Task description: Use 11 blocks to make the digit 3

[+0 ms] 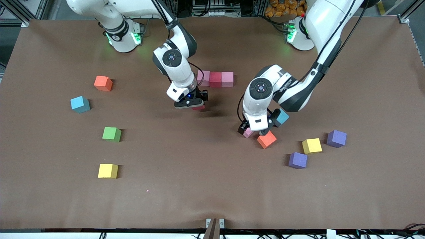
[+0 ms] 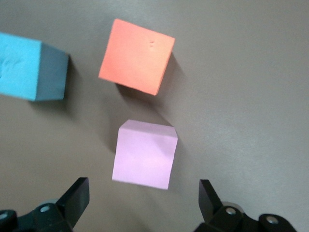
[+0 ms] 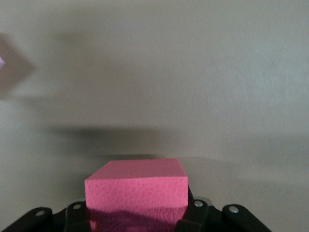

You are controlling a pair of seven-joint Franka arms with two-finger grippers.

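Observation:
Three touching blocks form a row: pink [image 1: 203, 78], red [image 1: 215, 79], pink [image 1: 227, 79]. My right gripper [image 1: 194, 105] [image 3: 136, 215] hangs over bare table close to that row, shut on a red block [image 1: 198, 107] [image 3: 136, 191]. My left gripper [image 1: 253, 132] [image 2: 142, 200] is low over a pale pink block [image 1: 248, 133] [image 2: 145, 154]. It is open, and the block lies just ahead of its fingertips [image 2: 75, 198], untouched. An orange block [image 1: 266, 139] [image 2: 136, 56] and a light blue block [image 1: 282, 117] [image 2: 29, 67] lie right beside the pale pink block.
Loose blocks toward the right arm's end: orange [image 1: 103, 83], light blue [image 1: 80, 104], green [image 1: 111, 134], yellow [image 1: 108, 171]. Toward the left arm's end: yellow [image 1: 311, 145], purple [image 1: 336, 138], purple [image 1: 297, 160]. The brown table [image 1: 186, 186] carries nothing else.

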